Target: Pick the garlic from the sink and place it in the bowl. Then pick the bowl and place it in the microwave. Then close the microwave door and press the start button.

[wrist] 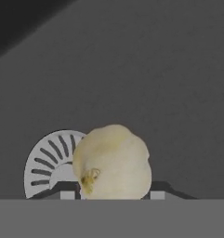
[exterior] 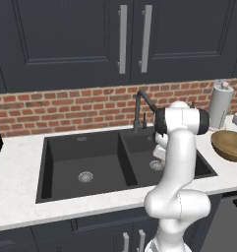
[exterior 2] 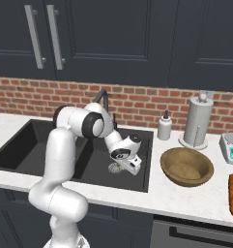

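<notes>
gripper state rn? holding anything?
Gripper: down in the sink's right basin, fingertips on either side of the garlic, by the drain. It looks closed on the garlic, though contact cannot be confirmed.

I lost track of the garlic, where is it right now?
The garlic is low in the hand view, between the gripper tips, beside the silver drain on the floor of the sink.

White rounded arm [exterior: 175, 162], dark joints.
</notes>
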